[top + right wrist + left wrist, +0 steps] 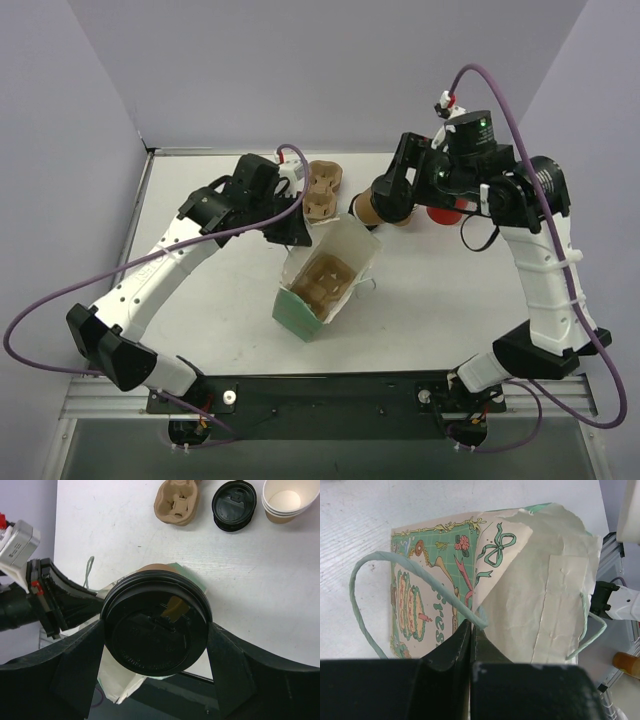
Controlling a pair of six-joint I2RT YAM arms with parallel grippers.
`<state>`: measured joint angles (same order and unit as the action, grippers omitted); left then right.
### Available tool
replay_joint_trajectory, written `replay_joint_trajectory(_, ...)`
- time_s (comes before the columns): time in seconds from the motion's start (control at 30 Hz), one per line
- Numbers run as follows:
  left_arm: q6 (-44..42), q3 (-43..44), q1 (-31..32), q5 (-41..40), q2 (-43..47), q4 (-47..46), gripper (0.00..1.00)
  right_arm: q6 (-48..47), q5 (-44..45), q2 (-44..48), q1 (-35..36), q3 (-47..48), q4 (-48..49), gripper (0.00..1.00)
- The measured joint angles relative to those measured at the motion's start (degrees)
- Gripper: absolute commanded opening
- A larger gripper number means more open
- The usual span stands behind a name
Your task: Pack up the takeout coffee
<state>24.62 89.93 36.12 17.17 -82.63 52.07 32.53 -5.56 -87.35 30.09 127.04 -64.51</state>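
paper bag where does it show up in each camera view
top external: paper bag mid-frame between the arms, mouth open.
left wrist: the bag fills the middle, printed side to the left.
right wrist: the bag shows bottom left, mostly hidden beneath the takeout coffee.
Shared landmark: the left gripper pinching the bag's rim.

The mint-green paper bag [430,580] bears a cake-and-ribbon print and is cream inside. The coffee cup [370,209] is brown, its lid [156,630] black. The cardboard tray [177,501] is tan, the tabletop [115,525] white.
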Motion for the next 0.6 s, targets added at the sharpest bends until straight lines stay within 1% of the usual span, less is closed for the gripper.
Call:
replay_joint_trajectory(0.17,-0.07,2.27,2.29,-0.20,-1.92,-0.20,0.00,-1.11,-0.96,5.11,0.00,-3.76,-0.22,0.67)
replay_joint_trajectory(0.33,-1.90,5.60,4.83,-2.80,-3.87,0.90,0.00,-2.40,-2.64,9.09,0.00,-7.15,-0.50,0.67)
replay_joint_trajectory(0.6,-3.19,9.66,5.64,-3.89,-6.12,1.55,0.00,-3.06,-5.33,10.12,0.81,-12.66,-0.02,0.67)
